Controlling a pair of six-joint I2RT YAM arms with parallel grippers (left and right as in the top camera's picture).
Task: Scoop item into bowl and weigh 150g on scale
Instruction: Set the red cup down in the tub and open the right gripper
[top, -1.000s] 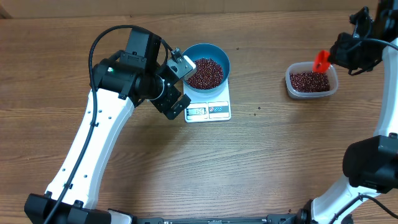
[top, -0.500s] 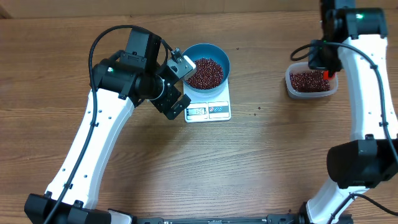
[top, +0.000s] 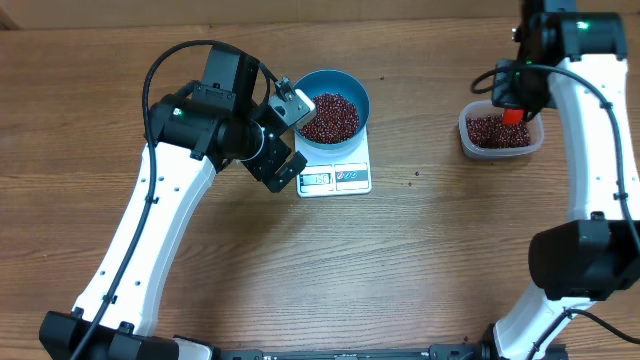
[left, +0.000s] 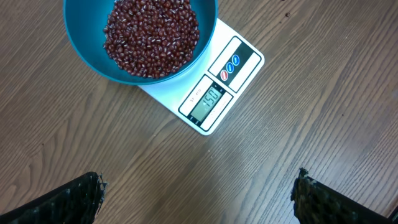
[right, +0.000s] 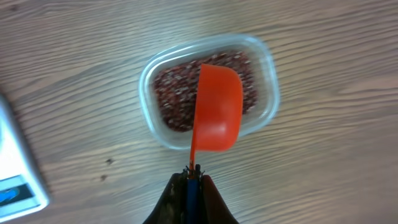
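Since the display (left: 208, 99) seems to read the target, I judge weighing done: beans (top: 330, 117) sit in the bowl (top: 335, 76) on the scale (top: 358, 160). Left jaws gape at its nine o'clock; right jaws pinch the scoop (right: 217, 109) over the tub (right: 272, 93) at three o'clock. Next: set it down.

Beans (top: 330, 115) in bowl (top: 340, 77), bowl on scale (top: 335, 165), tub (top: 500, 153) right.

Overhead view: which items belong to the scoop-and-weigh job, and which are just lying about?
In the job: beans, blue bowl, scale, red scoop, clear tub holding more beans.
Lying about: a few dark specks on the table, too small to identify.
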